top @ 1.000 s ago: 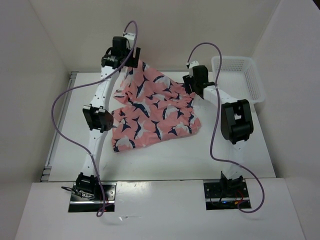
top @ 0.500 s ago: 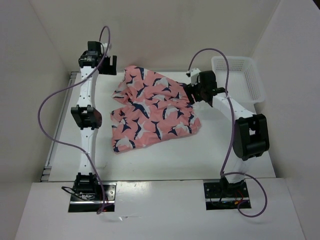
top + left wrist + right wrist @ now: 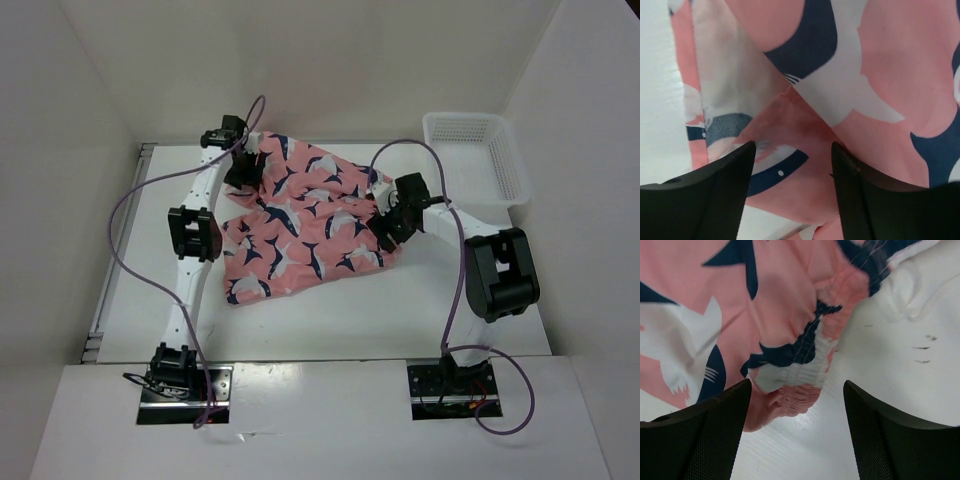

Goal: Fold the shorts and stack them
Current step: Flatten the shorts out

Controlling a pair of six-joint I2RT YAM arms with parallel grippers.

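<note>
**anon:** what's the top cam showing?

**me:** The shorts [image 3: 300, 225] are lying crumpled on the table [image 3: 330, 320], right between my two hands. My left gripper [image 3: 243, 170] is over their far-left corner and my right gripper [image 3: 388, 228] is at their right edge. The basket [image 3: 462, 117] sits beyond my right hand and off to its right, not touching the fabric.

**anon:** left wrist cam, you holding anything?

**me:** Nope, let go. My left gripper [image 3: 792, 150] has its fingers apart with a clear gap. A folded flap of the shorts [image 3: 890, 75] lies just under and ahead of them. There's bare table [image 3: 655, 100] off to the left of my fingers.

**anon:** and the right wrist?

**me:** Same deal. My right gripper [image 3: 796, 385] is spread wide with nothing pinched. The gathered waistband [image 3: 805, 347] bunches up just ahead of the gap. The rest of the shorts [image 3: 765, 305] runs up and to the left from there, and the table [image 3: 880, 390] is on the right.
</note>
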